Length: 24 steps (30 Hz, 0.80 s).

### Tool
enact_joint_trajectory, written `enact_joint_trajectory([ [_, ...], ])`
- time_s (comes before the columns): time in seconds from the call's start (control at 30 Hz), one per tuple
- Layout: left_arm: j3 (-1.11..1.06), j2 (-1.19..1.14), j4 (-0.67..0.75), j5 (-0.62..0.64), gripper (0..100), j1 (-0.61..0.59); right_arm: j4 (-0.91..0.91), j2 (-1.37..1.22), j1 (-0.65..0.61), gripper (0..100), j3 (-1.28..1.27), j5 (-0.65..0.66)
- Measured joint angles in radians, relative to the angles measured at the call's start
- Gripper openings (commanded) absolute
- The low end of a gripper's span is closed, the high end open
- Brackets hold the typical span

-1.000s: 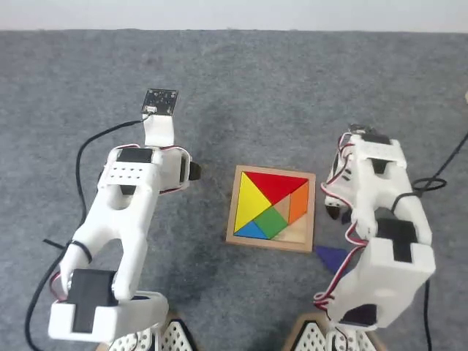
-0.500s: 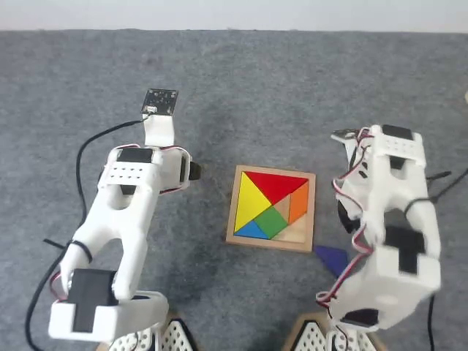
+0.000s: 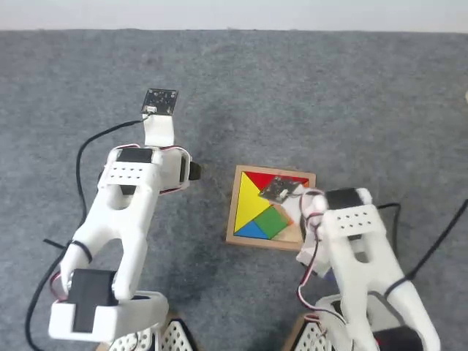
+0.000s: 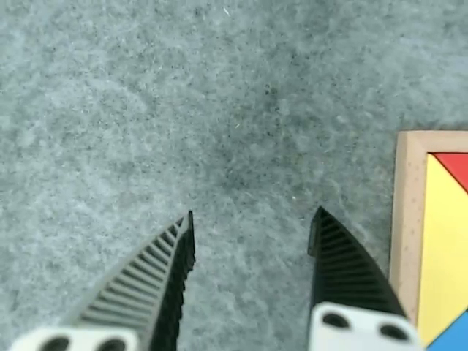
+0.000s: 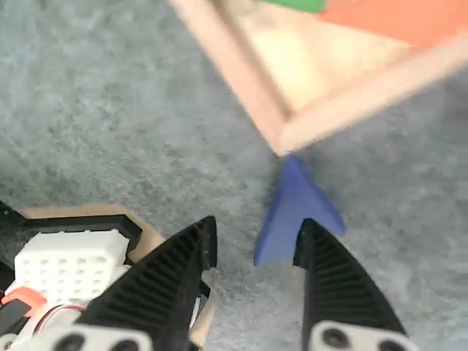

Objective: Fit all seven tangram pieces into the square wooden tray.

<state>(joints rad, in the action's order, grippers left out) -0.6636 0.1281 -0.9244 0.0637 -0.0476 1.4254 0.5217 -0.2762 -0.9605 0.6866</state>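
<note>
Surface: grey carpet [image 3: 241, 95] covers the whole table. Its far edge runs straight along the top of the high view, against a pale strip.
Open room: broad bare carpet lies beyond the tray and out to both far sides. A narrower lane runs between the left arm [image 3: 124, 212] and the tray's left rim. The near side is crowded by the arm bases [image 3: 168, 336].
Wooden tray [image 3: 233, 212]: square, lying flat between the arms and slightly turned. The right arm [image 3: 351, 227] overhangs its right side.
Tray contents: yellow triangle [image 3: 252, 205], red triangle [image 3: 262, 179], green piece [image 3: 274, 219], small blue piece [image 3: 250, 230] and orange piece [image 5: 395, 18]. A patch of bare wood [image 5: 307, 66] shows at the near right corner.
Dark blue triangle [image 5: 292, 208]: loose on the carpet outside the tray, with one tip just beside the tray's near right corner.
Right gripper [image 5: 252, 238]: spread apart and gripping nothing, low over the carpet. The dark blue triangle's wider end lies between the fingertips, close against one finger [image 5: 325, 278]. Whether they touch cannot be told.
Left gripper [image 4: 252, 230]: spread apart and holding nothing, over bare carpet. The tray's left rim is just beside one finger [image 4: 347, 274].
</note>
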Motion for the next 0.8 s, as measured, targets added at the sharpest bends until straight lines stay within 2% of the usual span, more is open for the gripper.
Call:
enact_joint_trajectory([
  [0.23,0.000,0.000,0.000,0.000,24,0.000,-0.087,-0.167,0.011,19.9,0.000,0.003],
  [0.4,0.000,0.000,0.000,0.000,24,0.000,-0.160,-0.364,0.161,19.9,0.098,0.058],
  [0.57,0.000,0.000,0.000,0.000,24,0.000,-0.157,-0.552,0.307,19.9,0.273,0.101],
  [0.8,0.000,0.000,0.002,0.000,24,0.000,-0.149,-0.723,0.427,19.9,0.525,0.104],
])
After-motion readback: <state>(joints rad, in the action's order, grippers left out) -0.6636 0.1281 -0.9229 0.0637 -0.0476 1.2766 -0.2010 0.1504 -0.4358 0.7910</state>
